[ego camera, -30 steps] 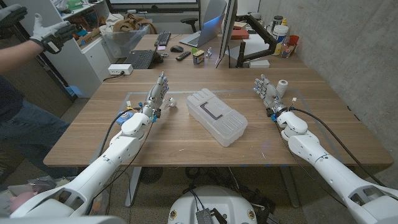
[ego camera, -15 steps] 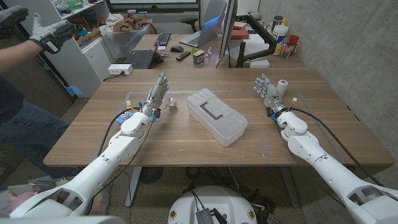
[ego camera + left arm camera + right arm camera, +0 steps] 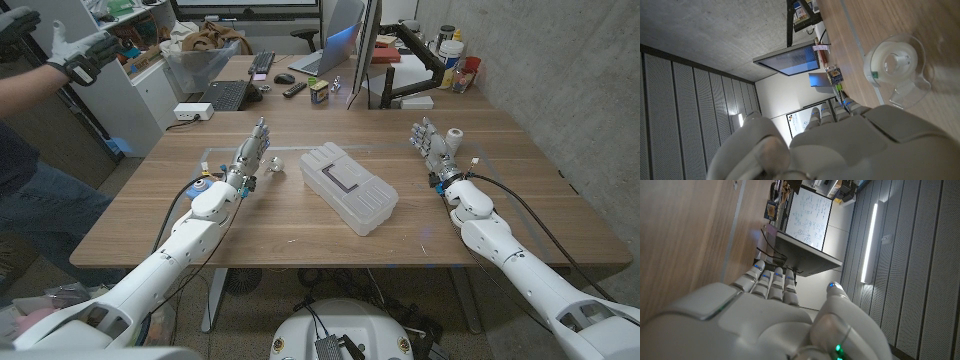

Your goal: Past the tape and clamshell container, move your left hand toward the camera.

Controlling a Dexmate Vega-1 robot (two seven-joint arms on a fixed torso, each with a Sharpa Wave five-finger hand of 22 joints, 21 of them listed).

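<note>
The left robot hand [image 3: 252, 153] is held on edge above the worktop [image 3: 300, 215], fingers straight and holding nothing. The tape dispenser [image 3: 895, 67] (clear plastic) sits just beside its fingertips. The clamshell container [image 3: 348, 187] lies closed at mid-worktop, between both arms. The right robot hand [image 3: 432, 148] is likewise extended and holding nothing, well apart from the container.

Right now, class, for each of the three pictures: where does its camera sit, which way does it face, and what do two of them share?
Head view: on the robot's head, looking down over the table, both arms, left hand and right hand.
Left wrist view: along the left hand's palm side toward the tape dispenser.
Right wrist view: along the right hand's palm side over bare wood.
Shared: head and left wrist views both show the tape dispenser.
</note>
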